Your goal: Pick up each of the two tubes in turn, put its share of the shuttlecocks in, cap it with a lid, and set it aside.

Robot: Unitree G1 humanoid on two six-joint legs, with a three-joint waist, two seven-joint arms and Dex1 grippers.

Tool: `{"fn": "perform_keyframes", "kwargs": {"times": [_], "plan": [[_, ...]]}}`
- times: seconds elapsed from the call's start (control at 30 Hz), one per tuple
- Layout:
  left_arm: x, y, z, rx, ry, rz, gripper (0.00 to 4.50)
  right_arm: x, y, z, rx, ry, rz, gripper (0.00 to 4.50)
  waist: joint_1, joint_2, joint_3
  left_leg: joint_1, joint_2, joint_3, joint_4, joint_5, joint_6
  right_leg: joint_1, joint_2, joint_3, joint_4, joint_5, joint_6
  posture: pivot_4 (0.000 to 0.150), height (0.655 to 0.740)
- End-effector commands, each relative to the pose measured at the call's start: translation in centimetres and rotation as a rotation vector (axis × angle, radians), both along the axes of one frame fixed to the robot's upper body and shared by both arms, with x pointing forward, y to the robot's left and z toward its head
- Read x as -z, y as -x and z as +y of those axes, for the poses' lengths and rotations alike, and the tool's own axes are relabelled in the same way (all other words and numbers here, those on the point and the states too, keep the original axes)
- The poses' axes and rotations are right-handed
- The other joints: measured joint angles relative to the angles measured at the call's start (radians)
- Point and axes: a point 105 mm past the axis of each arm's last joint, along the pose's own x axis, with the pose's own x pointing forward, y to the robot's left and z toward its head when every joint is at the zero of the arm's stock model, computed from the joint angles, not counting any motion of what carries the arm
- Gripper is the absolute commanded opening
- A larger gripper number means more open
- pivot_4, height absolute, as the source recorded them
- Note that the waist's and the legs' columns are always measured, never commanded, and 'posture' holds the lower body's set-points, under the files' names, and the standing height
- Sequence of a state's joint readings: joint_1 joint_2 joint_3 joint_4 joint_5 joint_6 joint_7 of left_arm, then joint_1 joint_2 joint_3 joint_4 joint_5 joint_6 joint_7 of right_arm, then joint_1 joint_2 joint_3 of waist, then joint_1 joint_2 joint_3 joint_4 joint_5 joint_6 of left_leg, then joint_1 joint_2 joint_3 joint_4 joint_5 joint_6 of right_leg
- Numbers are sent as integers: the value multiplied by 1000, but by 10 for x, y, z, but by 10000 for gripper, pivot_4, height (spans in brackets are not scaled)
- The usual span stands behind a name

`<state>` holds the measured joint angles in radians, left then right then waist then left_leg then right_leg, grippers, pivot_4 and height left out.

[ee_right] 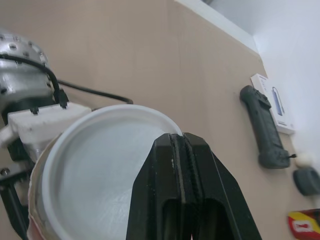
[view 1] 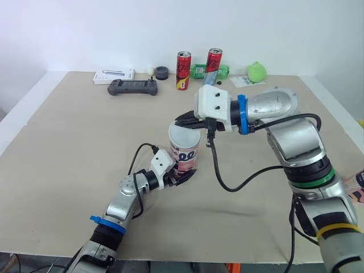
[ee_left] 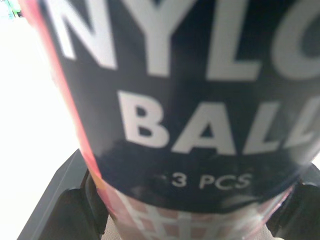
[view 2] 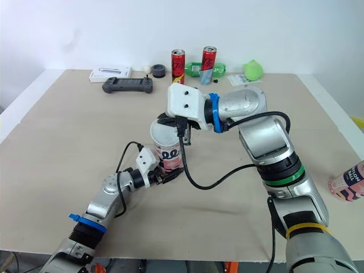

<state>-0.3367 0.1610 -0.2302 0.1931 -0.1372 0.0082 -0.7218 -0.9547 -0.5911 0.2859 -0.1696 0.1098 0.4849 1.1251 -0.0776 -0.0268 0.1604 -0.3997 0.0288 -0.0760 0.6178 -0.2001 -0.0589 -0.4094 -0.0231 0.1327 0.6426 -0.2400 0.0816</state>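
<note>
Evidently the capping step is under way. The right gripper (ee_right: 178,137) has its two black fingers pressed together at the edge of the white lid (ee_right: 100,170), seemingly nipping its thin lip, though the wrist view does not settle whether the lip is truly caught. The lid lies across the mouth of the tube (view 1: 185,152), directly below the fingers. It looks level but possibly not yet pushed home.

The left gripper (view 1: 181,175) clamps the same tube low down, a finger on either side of its printed wall, and holds it upright on the table (view 1: 68,148) near the middle.

My reading is that this tube has had its share put in, though the lid hides the contents, and what remains for it is seating the lid and setting it aside. A pink cylinder (view 2: 348,182) stands upright at the table's right edge, well apart. It may be the other tube, already finished, but I cannot tell.
</note>
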Motion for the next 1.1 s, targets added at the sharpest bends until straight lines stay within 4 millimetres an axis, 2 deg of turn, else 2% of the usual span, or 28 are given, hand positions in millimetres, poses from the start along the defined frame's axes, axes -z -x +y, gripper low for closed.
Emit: {"fn": "perform_keyframes", "kwargs": {"times": [0.03,0.3,0.53,0.7,1.1], "plan": [[16,1,2,-14,-24,68,32497,-10,5,0,-17,-52,-1,717,0,0,0,0,0,0,0,0,0,0,0,0,0,0,0,1500,7400],[16,2,2,-11,-23,70,32497,1,6,-4,-23,-119,138,717,1,0,0,-1,0,0,0,0,0,0,0,0,0,0,0,1500,7400],[16,2,2,-10,-26,69,32497,5,4,-6,-17,-128,169,717,1,0,0,-1,0,0,0,0,0,0,0,0,0,-1,0,1500,7400],[17,2,3,-10,-31,69,32497,15,4,-9,-8,-102,196,717,1,0,0,-1,0,-1,0,0,0,0,0,0,0,-1,0,1500,7400],[16,2,3,-8,-34,65,32497,18,4,-13,-1,-62,178,717,1,0,0,-1,0,-1,0,-1,-1,0,0,0,0,-2,0,1500,7400]]}}
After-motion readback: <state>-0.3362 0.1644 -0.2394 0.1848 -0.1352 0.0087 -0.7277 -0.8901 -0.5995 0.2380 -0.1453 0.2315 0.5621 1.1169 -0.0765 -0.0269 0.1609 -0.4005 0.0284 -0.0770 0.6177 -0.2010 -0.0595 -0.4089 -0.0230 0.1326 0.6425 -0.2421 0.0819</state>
